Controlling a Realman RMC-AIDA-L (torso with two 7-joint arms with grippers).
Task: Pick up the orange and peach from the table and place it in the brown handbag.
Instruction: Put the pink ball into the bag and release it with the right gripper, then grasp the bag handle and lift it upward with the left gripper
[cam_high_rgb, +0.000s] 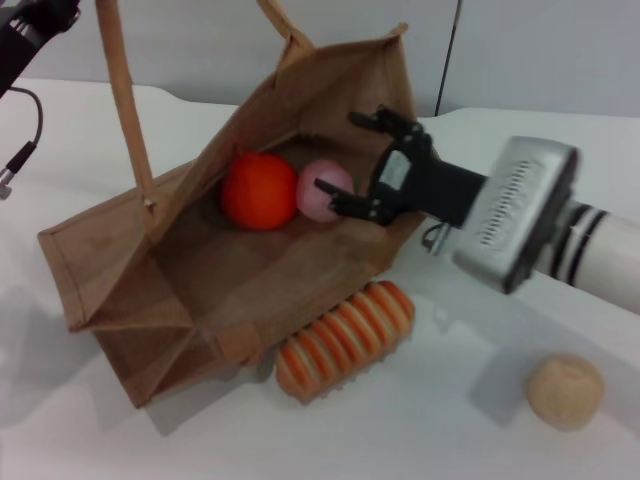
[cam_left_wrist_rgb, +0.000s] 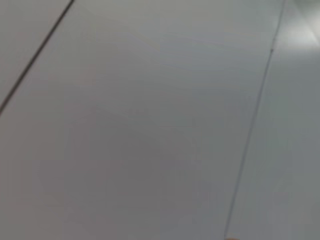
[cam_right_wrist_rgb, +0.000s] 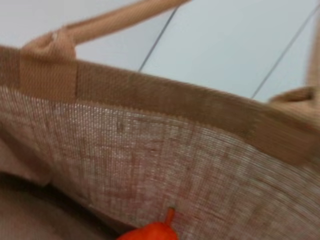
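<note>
Bag: the brown handbag (cam_high_rgb: 250, 270), a tan woven jute tote with looped handles, lies tilted on the white table (cam_high_rgb: 420, 440), its mouth open toward the head camera.
Contents: the orange (cam_high_rgb: 259, 191), a bright orange-red round fruit, and the peach (cam_high_rgb: 322, 189), a pale pink round fruit, sit touching side by side inside the bag.
Right gripper (cam_high_rgb: 358, 162): black fingers inside the bag's mouth, spread apart around nothing, the lower fingertip just at the peach.
Left gripper: only the arm's dark end shows at the head view's upper corner; jaw state cannot be told.
Outside the bag: an orange-and-cream striped oblong loaf (cam_high_rgb: 345, 339) touches the bag's near edge; a tan round ball (cam_high_rgb: 565, 392) lies well apart.
Right wrist view only: the bag's woven inner wall (cam_right_wrist_rgb: 150, 165), hemmed rim, and the orange's stem tip (cam_right_wrist_rgb: 169, 216).
Left wrist view: plain grey panels with thin dark seams.
Writing: none legible.
</note>
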